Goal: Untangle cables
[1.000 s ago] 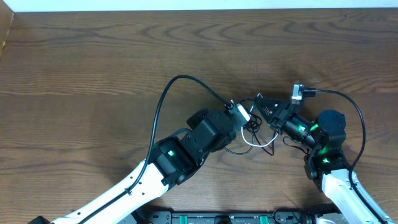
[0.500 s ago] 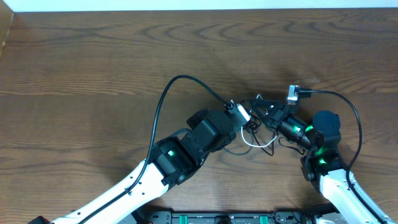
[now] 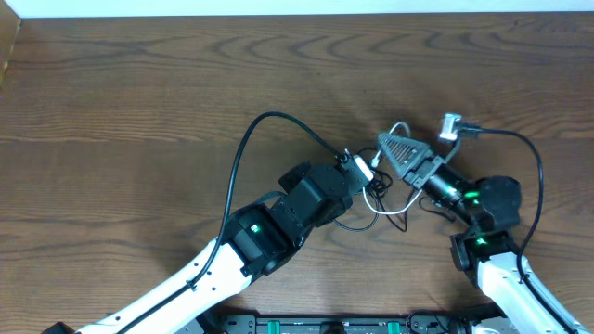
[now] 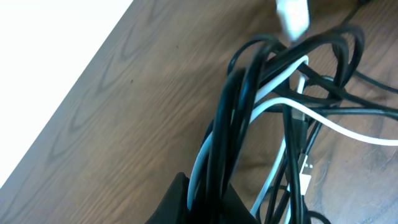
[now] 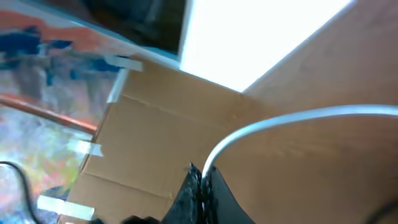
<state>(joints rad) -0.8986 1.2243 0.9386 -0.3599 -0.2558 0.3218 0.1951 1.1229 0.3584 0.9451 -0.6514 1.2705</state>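
The tangled cables (image 3: 382,197) hang in the air between the two arms. The left claw (image 4: 202,193) is clamped on the cables as a bunch, and the right claw (image 3: 383,142) pinches the white cable (image 5: 280,121), which arcs away from its tips

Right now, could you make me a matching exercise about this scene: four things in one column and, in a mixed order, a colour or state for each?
Things:
1. left gripper
2. right gripper
3. white cable
4. table

Colour or state:
A. brown wood
B. shut on the cable bundle, black and white
C. curves away in an arc
D. shut on the white cable only

Pairs: 1-B, 2-D, 3-C, 4-A
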